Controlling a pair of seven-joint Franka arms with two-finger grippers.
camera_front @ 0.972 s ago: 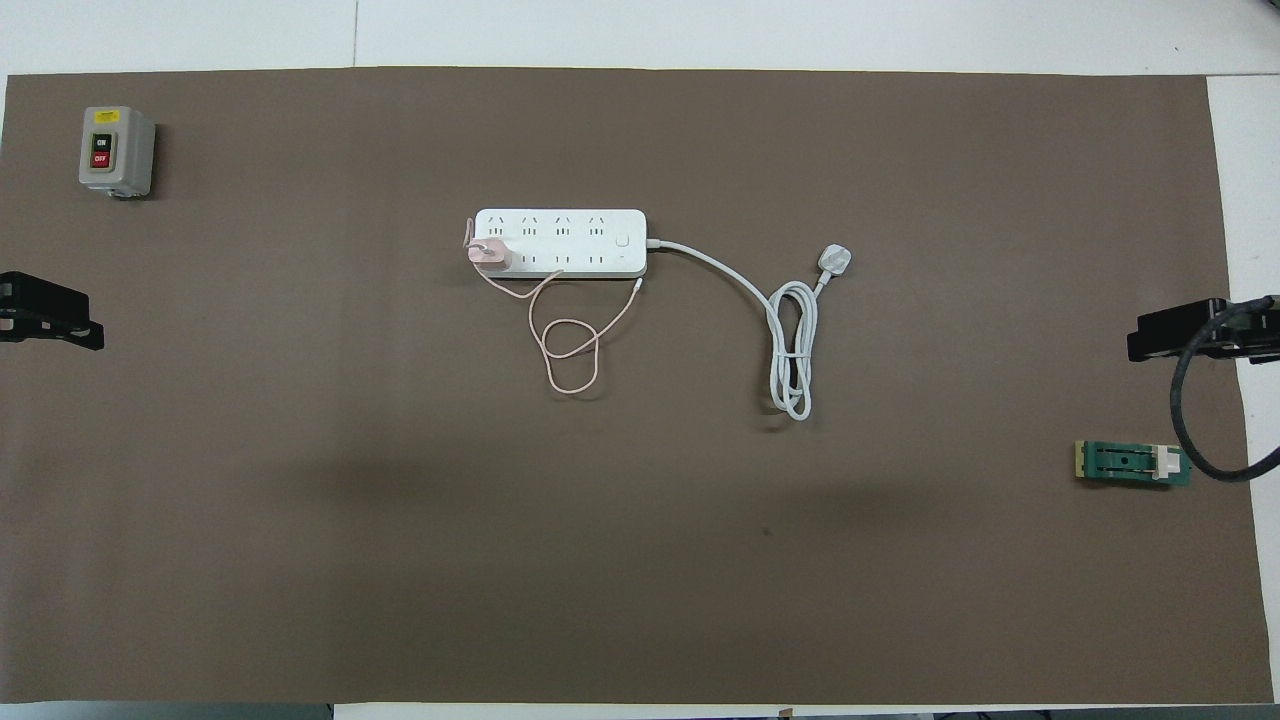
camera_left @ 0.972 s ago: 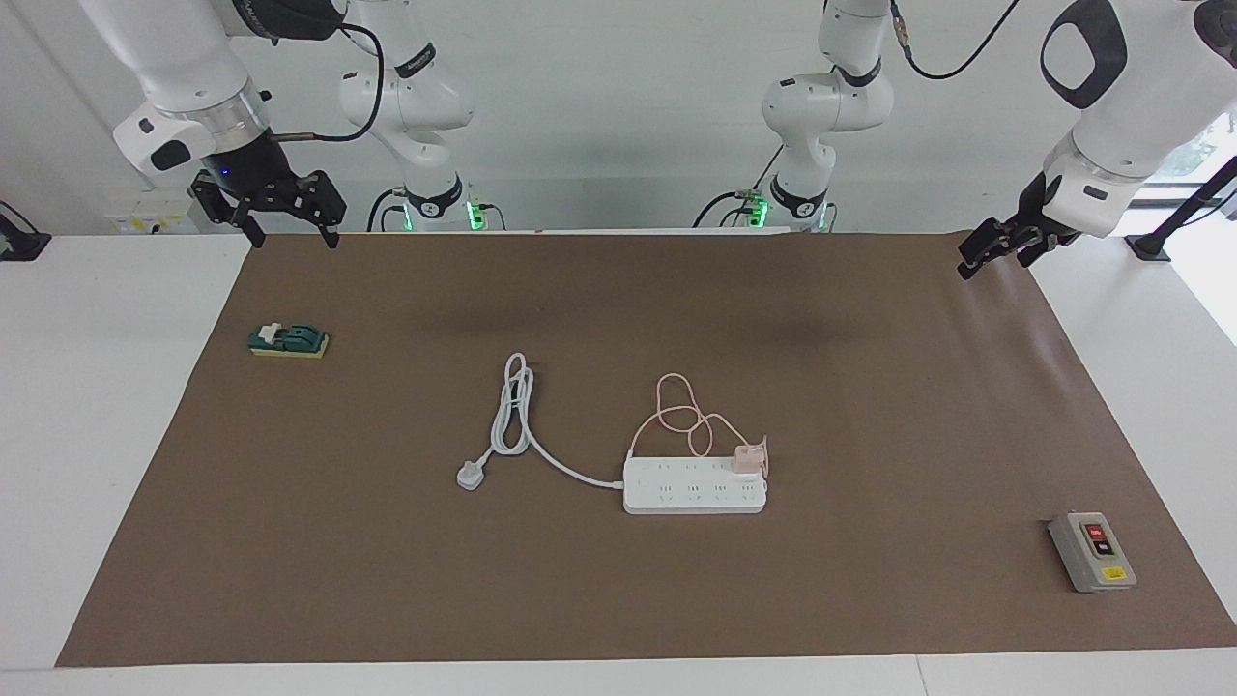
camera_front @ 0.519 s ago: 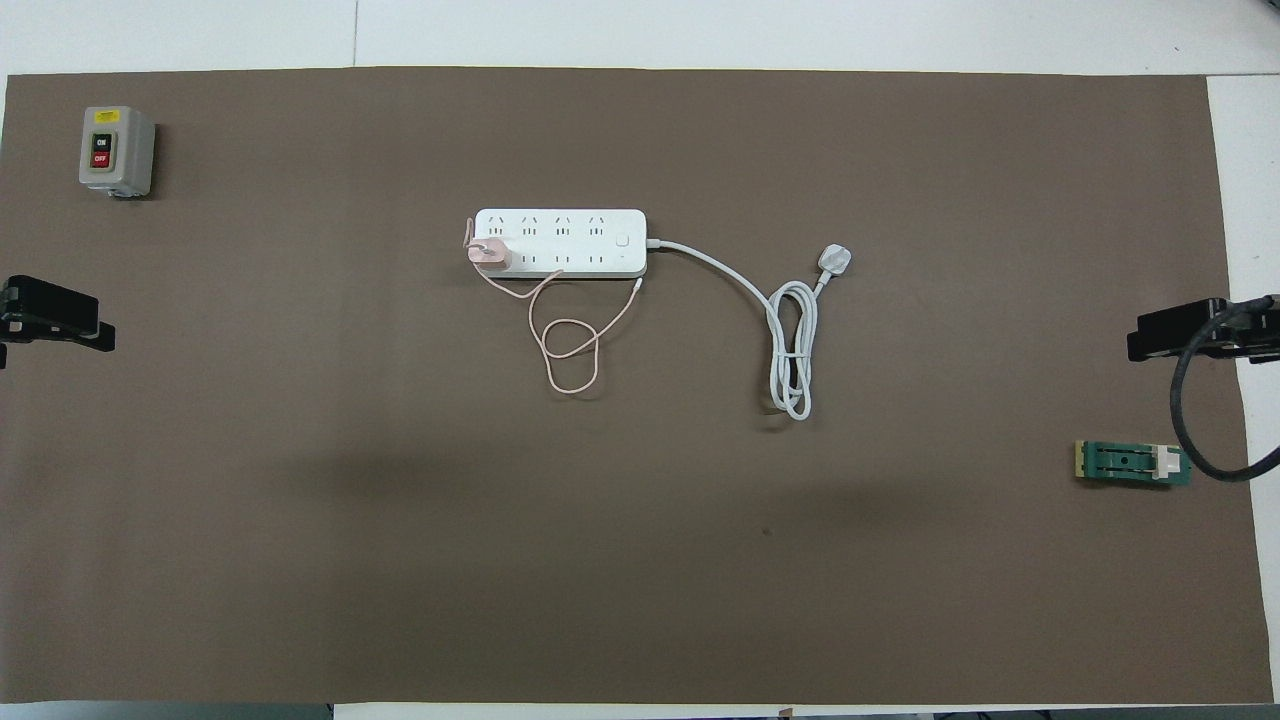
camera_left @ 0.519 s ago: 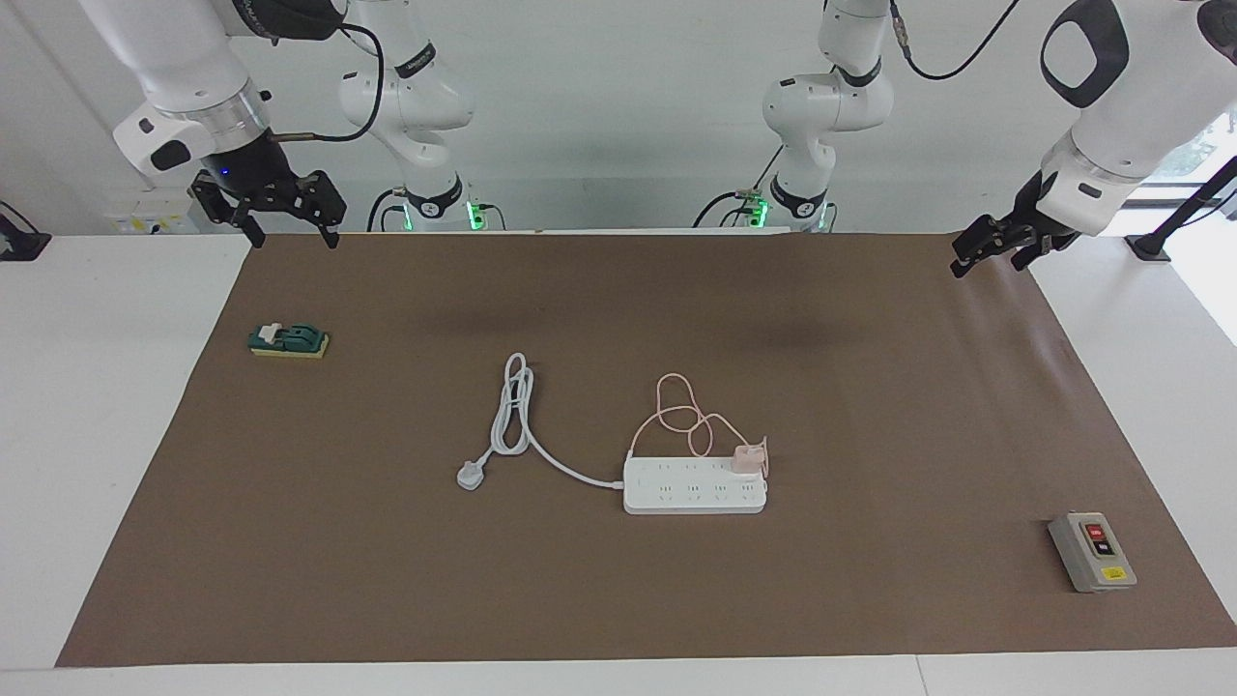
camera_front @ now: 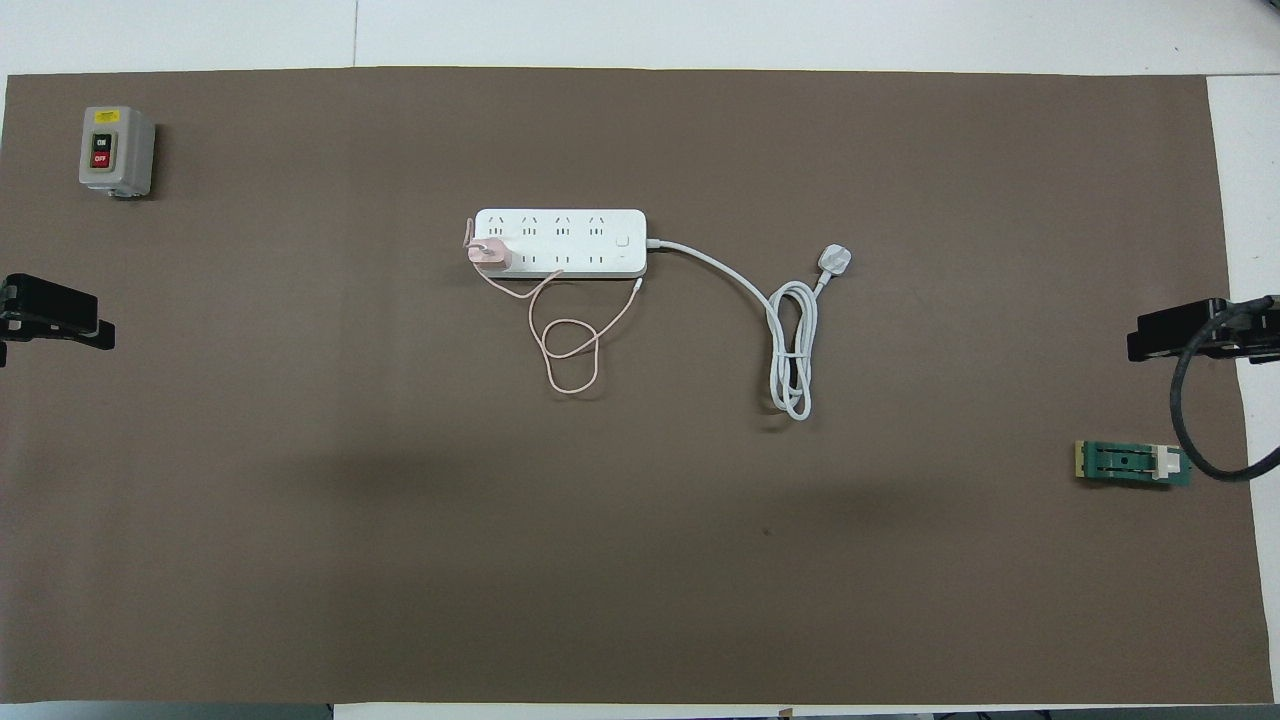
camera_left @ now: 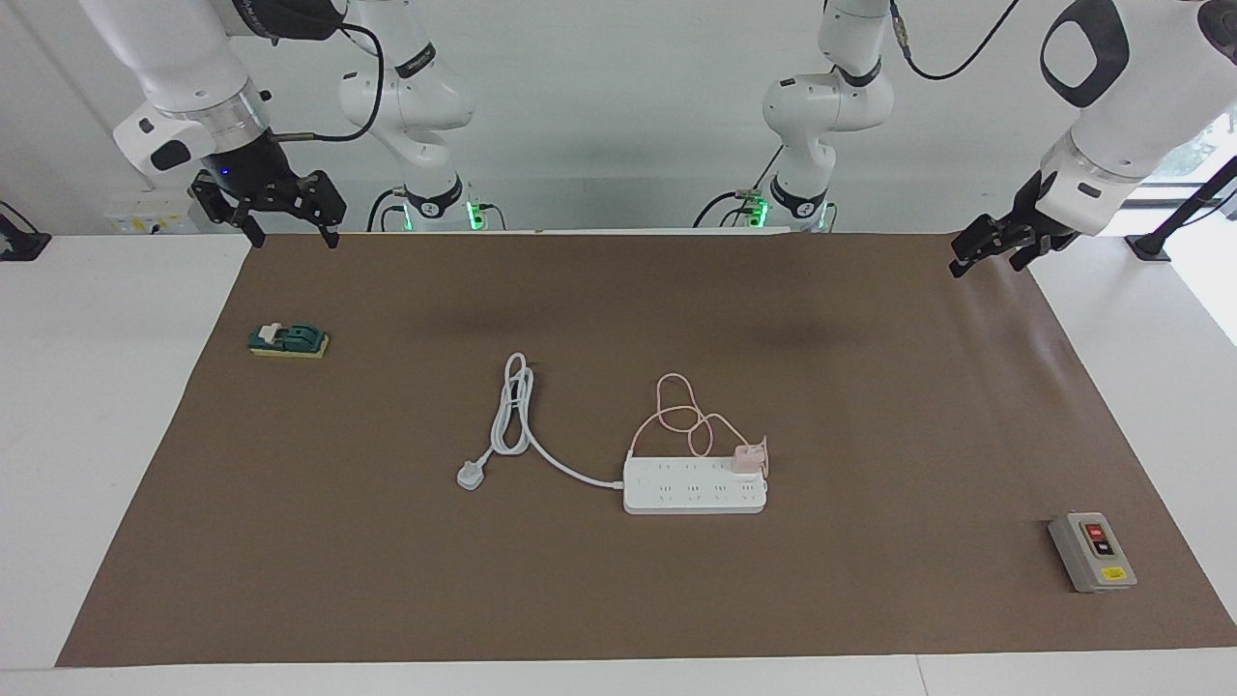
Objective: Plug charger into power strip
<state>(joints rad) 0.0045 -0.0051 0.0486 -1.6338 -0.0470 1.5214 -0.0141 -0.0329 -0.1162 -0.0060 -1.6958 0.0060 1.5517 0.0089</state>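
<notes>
On the power strip [camera_left: 694,485], the pale pink cube charger [camera_left: 746,459] sits plugged; left gripper [camera_left: 984,247] and right gripper [camera_left: 287,220] hang wide-jawed, empty.

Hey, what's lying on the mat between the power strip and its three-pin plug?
Only the thick white cord, running from the power strip through a coiled loop to the three-pin plug; the overhead view shows it best.
</notes>
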